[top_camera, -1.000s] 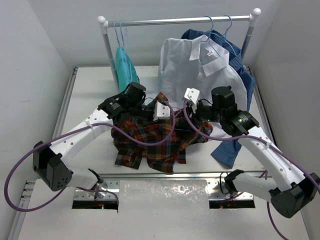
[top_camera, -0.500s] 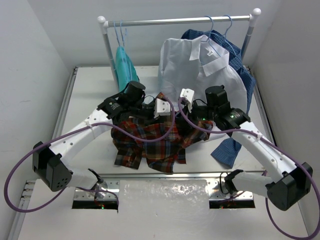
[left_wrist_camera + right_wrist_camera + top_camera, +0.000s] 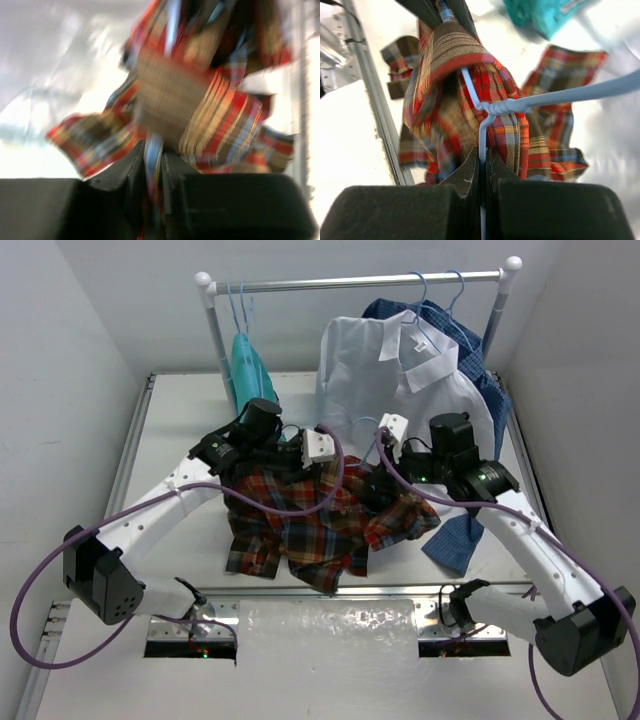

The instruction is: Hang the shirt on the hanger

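the shirt (image 3: 318, 525) was soft flannel with red, orange, green and dark blue squares. it lay in a crumpled heap on the white table (image 3: 160, 440), on the near side of the rail (image 3: 350, 282), below its middle. part of the heap was lifted up toward my claws. the rest spread out, wrinkled, farther from the rail. the hanger (image 3: 570, 92) was thin, smooth, pale blue wire, with a tight twist where the wires met. from that twist one wire ran off to the side and one ran straight down into my right claw.

both my arms reached toward the rail with the elbows bent out wide. my wrists turned in, so the claws came near each other over the heap.

my right claw (image 3: 482, 162) was pinched tight on the hanger wire. a fold of the shirt hung over the wire just past the fingers, touching it. my left claw (image 3: 154, 159) was squeezed together on a bunch of the shirt cloth. that picture was blurry, so i could not tell if wire was in there too.

a plain white shirt (image 3: 400, 380), a blue checked shirt (image 3: 490, 390) and a teal cloth (image 3: 250, 370) hung from the rail, behind the heap.
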`<state>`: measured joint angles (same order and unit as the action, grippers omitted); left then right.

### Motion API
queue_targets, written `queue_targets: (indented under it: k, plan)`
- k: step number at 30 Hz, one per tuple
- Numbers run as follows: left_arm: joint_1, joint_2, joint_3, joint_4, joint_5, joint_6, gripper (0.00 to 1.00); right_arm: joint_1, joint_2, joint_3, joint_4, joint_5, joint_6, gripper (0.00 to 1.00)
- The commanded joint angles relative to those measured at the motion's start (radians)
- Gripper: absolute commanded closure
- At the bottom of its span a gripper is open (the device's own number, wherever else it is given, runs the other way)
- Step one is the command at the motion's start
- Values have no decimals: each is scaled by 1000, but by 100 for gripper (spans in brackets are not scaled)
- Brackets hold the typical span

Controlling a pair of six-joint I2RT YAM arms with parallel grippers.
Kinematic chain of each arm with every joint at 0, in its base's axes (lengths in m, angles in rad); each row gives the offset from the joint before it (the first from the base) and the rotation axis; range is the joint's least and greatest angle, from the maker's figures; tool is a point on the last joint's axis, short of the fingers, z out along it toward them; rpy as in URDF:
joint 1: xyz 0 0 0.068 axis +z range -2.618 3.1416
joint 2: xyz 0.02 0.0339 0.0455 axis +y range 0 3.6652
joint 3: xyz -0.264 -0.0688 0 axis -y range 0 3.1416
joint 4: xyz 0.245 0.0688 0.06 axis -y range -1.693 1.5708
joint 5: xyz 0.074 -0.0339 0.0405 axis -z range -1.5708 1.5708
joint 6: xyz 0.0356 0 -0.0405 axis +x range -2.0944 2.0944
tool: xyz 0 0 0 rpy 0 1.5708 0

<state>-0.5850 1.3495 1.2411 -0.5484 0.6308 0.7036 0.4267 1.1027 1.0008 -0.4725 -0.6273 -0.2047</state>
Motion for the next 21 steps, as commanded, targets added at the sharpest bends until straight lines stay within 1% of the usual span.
queue_targets:
  k: [1,3,5,9,11,12,13,14,15,16,17,19,20,21]
  plan:
    - [43,-50,-29,-41,-98,85,84,-37,-69,41,-94,46,11,100]
    - [47,-55,-37,-48,-126,103,76,-39,-89,48,-113,61,8,100]
    - [50,-55,-45,-50,-141,122,73,-39,-102,59,-135,81,2,100]
    - [53,-50,-58,-38,-170,134,72,-39,-112,96,-188,98,-9,100]
    - [56,-47,-68,-18,-203,131,79,-37,-116,133,-233,103,-19,100]
    - [57,-46,-71,-9,-210,129,89,-39,-121,145,-247,103,-21,100]
    - [59,-46,-72,7,-218,129,92,-39,-125,169,-259,106,-22,100]
    - [60,-46,-77,11,-220,129,92,-40,-132,182,-281,118,-24,100]
    - [62,-46,-78,19,-221,129,90,-39,-135,191,-291,127,-27,100]
    - [62,-46,-80,19,-221,129,87,-39,-142,209,-307,139,-27,100]
    - [60,-49,-81,22,-221,128,76,-39,-145,216,-311,155,-28,100]
    - [62,-47,-83,28,-215,125,61,-39,-150,231,-316,158,-27,100]
    - [60,-47,-80,31,-206,125,49,-39,-147,236,-314,156,-25,100]
    - [60,-46,-69,31,-197,128,45,-40,-144,239,-313,150,-18,100]
